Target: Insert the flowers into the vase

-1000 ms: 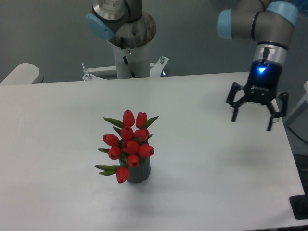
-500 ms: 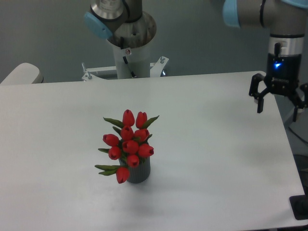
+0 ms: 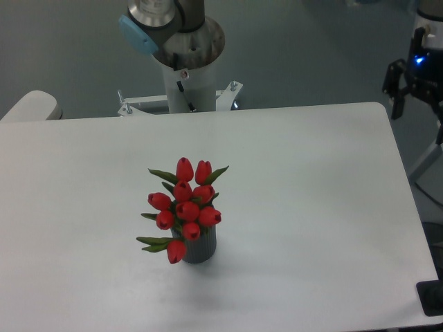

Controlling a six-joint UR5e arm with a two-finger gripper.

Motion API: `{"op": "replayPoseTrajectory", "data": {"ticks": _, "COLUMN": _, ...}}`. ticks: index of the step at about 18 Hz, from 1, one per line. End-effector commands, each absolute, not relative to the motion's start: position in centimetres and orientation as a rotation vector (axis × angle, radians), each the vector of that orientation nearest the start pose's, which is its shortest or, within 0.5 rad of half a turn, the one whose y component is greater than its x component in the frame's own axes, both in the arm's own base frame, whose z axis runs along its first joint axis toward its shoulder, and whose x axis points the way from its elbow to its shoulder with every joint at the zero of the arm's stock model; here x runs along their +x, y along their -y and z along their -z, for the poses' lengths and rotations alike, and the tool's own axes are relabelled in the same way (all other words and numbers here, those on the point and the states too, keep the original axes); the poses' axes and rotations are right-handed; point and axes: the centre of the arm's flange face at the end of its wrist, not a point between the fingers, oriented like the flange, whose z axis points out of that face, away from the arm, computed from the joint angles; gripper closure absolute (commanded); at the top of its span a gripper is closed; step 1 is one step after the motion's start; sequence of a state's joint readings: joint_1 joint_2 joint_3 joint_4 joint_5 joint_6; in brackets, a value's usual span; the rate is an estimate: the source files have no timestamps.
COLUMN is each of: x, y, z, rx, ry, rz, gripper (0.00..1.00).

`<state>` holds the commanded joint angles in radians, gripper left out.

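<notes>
Retreating: gripper (image 3: 419, 93) sat at the far right edge of view, past the table (image 3: 311, 207) corner, partly cut off by the frame.
Claw: only one dark finger (image 3: 396, 90) showed clearly; it held nothing, but how wide it stood I could not tell.
Flowers: flowers (image 3: 185, 205) stood upright in the vase (image 3: 200, 247), heads fanned wider than the rim, one bloom drooping low on the left.
Vase: upright, left of table centre, well apart from the claw.
Status: insertion looked done, judging by the seated stems.
Step advice: pull away high and clear, no sweep back over the bunch; the top-heavy vase would tip on any brush.
</notes>
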<state>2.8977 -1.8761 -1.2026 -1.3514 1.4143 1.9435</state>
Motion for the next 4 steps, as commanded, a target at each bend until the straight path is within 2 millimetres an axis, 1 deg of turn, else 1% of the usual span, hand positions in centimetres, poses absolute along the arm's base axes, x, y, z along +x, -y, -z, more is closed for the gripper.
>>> {"op": "replayPoseTrajectory", "data": {"ticks": 1, "x": -58.5, "y": -30.1, "z": -52.3, "rx": -2.823, "ry": -0.935, "rz": -0.427, "gripper": 0.0}}
{"op": "replayPoseTrajectory", "data": {"ticks": 3, "x": -57.5, "y": -31.3, "z": -51.4, "rx": -2.813, "ry": -0.966, "rz": -0.404, "gripper": 0.0}}
{"op": "replayPoseTrajectory", "data": {"ticks": 4, "x": -57.3, "y": -31.4, "z": -51.2, "rx": -2.813, "ry": -0.968, "rz": -0.397, "gripper": 0.0}}
